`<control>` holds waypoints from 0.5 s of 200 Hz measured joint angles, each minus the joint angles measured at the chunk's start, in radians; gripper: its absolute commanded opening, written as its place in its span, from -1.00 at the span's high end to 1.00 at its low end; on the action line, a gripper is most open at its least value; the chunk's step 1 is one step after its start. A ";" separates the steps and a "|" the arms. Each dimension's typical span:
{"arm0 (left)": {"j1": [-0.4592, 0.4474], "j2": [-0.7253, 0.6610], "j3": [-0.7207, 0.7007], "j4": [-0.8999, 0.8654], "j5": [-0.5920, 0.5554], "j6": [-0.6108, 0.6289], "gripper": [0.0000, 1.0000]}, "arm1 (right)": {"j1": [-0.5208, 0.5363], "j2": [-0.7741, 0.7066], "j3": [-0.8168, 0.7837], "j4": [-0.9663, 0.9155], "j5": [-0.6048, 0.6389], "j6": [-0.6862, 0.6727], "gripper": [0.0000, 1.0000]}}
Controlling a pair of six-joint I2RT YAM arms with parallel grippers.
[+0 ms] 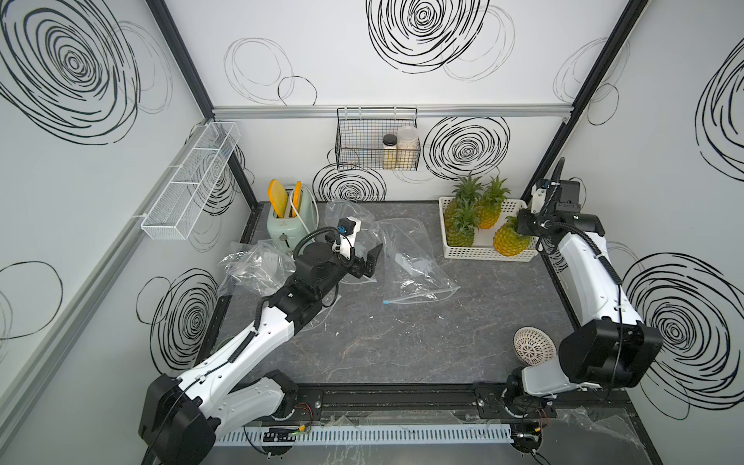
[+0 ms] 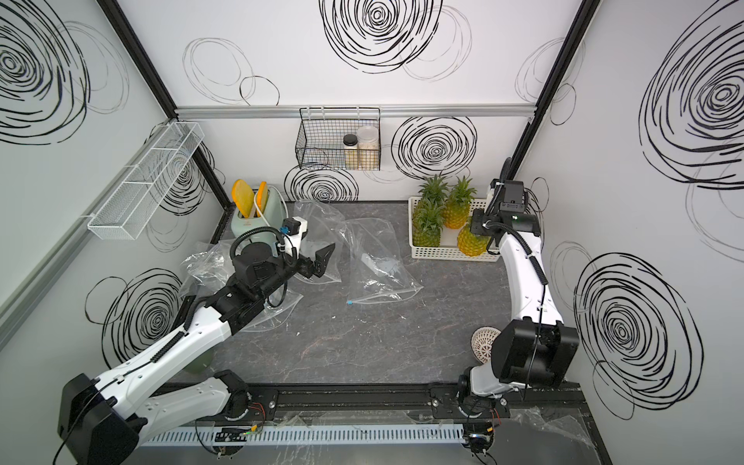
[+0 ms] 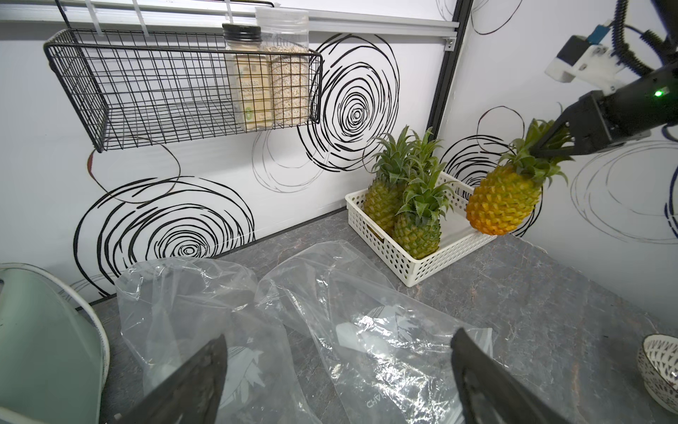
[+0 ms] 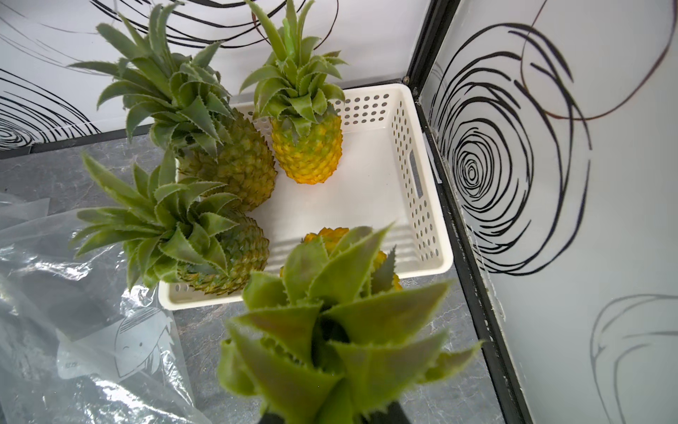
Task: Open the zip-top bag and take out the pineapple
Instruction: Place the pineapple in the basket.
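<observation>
My right gripper (image 1: 520, 230) is shut on the leafy crown of a yellow pineapple (image 1: 510, 241) (image 3: 502, 200). The fruit hangs just above the near right corner of the white basket (image 1: 475, 253). In the right wrist view its crown (image 4: 330, 330) fills the foreground and hides my fingertips. An empty clear zip-top bag (image 1: 406, 257) with a blue slider (image 1: 386, 302) lies flat mid-table. My left gripper (image 1: 372, 259) (image 3: 339, 337) hovers open over the bags, holding nothing.
Three more pineapples (image 4: 234, 165) stand in the basket (image 4: 422, 183). Other empty clear bags (image 1: 342, 217) (image 1: 253, 265) lie at the back left beside a mint toaster (image 1: 288, 223). A patterned bowl (image 1: 533, 346) sits near my right arm's base. A wire basket (image 1: 374, 145) hangs on the back wall.
</observation>
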State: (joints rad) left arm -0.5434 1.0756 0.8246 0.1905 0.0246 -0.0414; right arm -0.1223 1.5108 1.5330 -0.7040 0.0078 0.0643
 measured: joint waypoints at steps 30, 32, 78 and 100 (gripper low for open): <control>0.000 0.000 0.000 0.000 0.000 0.000 -0.94 | -0.001 0.055 0.043 0.038 -0.010 0.014 1.00; 0.000 0.000 0.000 0.000 0.000 0.000 -0.94 | -0.001 0.056 0.044 0.040 -0.010 0.015 1.00; 0.000 0.000 0.000 0.000 0.001 0.000 -0.94 | -0.001 0.097 0.059 0.097 -0.031 0.032 1.00; 0.000 0.003 0.000 0.000 0.001 0.000 -0.94 | -0.001 0.127 0.059 0.121 -0.042 0.040 1.00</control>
State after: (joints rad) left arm -0.5434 1.0790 0.8246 0.1902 0.0257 -0.0410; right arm -0.1230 1.6382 1.5917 -0.5827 -0.0338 0.1040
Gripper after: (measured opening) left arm 0.969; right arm 0.180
